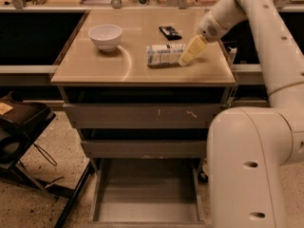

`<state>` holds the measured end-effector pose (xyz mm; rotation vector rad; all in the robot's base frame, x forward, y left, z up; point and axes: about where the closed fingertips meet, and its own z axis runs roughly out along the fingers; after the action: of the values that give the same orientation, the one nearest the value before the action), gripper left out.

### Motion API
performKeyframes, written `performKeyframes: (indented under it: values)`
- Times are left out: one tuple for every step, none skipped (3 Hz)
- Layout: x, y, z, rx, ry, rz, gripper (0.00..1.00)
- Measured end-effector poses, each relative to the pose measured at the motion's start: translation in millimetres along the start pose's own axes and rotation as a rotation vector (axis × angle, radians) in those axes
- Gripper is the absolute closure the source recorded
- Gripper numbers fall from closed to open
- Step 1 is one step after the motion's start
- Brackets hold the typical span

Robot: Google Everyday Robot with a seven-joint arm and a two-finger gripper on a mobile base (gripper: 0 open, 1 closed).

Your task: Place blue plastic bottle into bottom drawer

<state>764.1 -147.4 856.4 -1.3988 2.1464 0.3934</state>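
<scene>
On the bench, three things in all. One blue plastic bottle, on its side, right of the middle, long axis running left to right. One white bowl, upright, toward the left rear, well apart from the bottle. One small black packet, flat, just behind the bottle and not touching it.

One gripper, pale yellow, slanting down from the upper right, its tip low over the bench at the bottle's right end. Touching or only just beside: not to be told. Open or closed: likewise not to be told from this angle. Nothing lifted; the bottle down on the bench top.

One white arm, reaching in from the right of the view, with its large rounded lower segment filling the lower right corner and hiding the right ends of the drawer fronts.

Under the bench top, three grey drawers, stacked. Top drawer shut, front scuffed. Middle drawer shut too. Bottom drawer standing open toward the camera, flat grey floor and thin side walls in plain sight, well below and in front of the bottle.

At the left edge, one black stand on a speckled floor.
</scene>
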Motion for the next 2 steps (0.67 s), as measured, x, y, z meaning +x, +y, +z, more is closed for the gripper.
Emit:
performKeyframes:
  values:
    - [18.7,-18.8,42.4,-0.099,-0.281,0.285,0.00]
    - [18.3,-18.9,42.3,-0.099,-0.281,0.284,0.00]
